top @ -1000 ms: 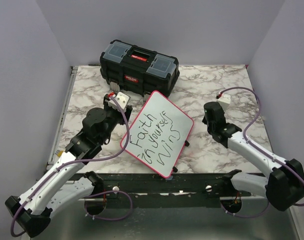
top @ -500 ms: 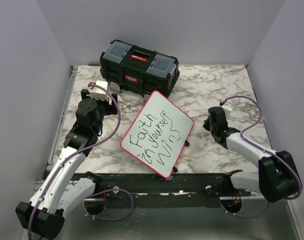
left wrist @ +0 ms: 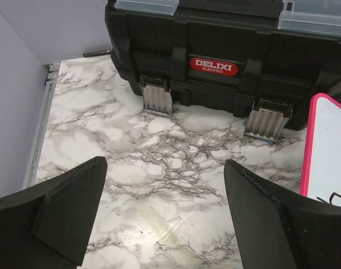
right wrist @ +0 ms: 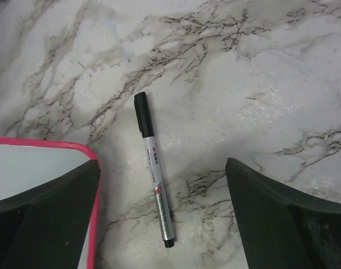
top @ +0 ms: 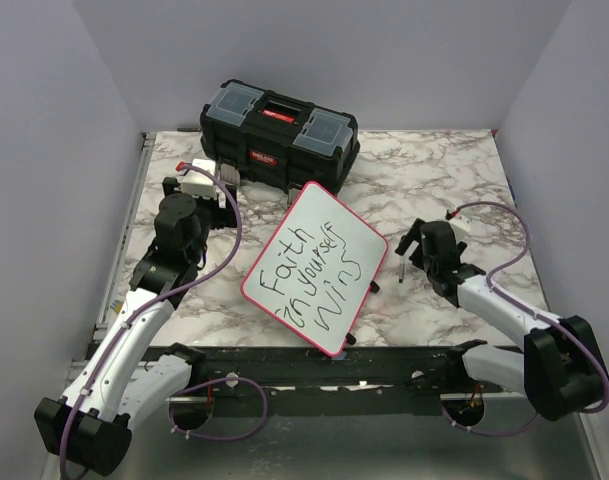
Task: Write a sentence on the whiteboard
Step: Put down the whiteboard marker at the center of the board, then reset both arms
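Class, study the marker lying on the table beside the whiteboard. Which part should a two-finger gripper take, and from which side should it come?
Take the marker by its silver barrel near mid-length. Come straight down from above and close across its narrow width. It lies flat on the table, clear of the whiteboard and its red rim, so both long sides are free.

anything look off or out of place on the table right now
The whiteboard sits turned diagonally on the table, not square to its edge. A marker lies loose beside the board's right corner. Nothing looks spilled or damaged.
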